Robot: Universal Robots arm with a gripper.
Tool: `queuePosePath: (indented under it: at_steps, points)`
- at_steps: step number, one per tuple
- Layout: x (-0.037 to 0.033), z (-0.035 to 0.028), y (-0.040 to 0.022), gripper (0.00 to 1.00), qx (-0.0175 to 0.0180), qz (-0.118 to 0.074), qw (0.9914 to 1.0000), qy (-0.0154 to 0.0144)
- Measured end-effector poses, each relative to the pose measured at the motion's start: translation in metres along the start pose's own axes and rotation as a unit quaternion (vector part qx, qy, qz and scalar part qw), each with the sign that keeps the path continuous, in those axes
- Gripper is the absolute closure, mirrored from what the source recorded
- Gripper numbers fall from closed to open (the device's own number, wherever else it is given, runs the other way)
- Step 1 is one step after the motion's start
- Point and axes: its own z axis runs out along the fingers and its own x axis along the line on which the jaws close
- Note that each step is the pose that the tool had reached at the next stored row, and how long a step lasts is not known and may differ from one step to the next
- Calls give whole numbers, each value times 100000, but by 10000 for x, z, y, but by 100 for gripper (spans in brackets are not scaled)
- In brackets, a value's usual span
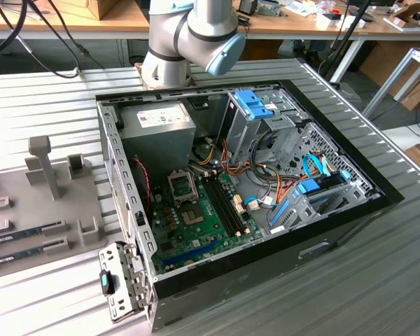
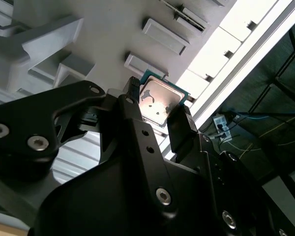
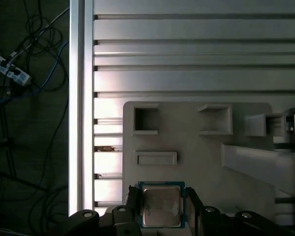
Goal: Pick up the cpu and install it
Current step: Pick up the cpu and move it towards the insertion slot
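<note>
Gripper (image 2: 157,103) — both black fingers (image 2: 179,130) snug on opposite edges of the cpu (image 2: 160,100)

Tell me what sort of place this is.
Probably a robotics lab: an open computer case on a slatted metal table, wooden workbenches behind, the gripper holding the cpu.

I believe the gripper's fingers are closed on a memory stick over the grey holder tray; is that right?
Not quite: both wrist views show the gripper closed on the cpu, a square silver chip with a green rim, over the grey holder tray.
</note>
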Motion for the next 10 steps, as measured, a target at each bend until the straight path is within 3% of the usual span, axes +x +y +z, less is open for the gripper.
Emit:
queuePosePath:
  at_steps: [10]
  points:
    - [-2, -85, 5, 53, -221, 6, 100000, 9]
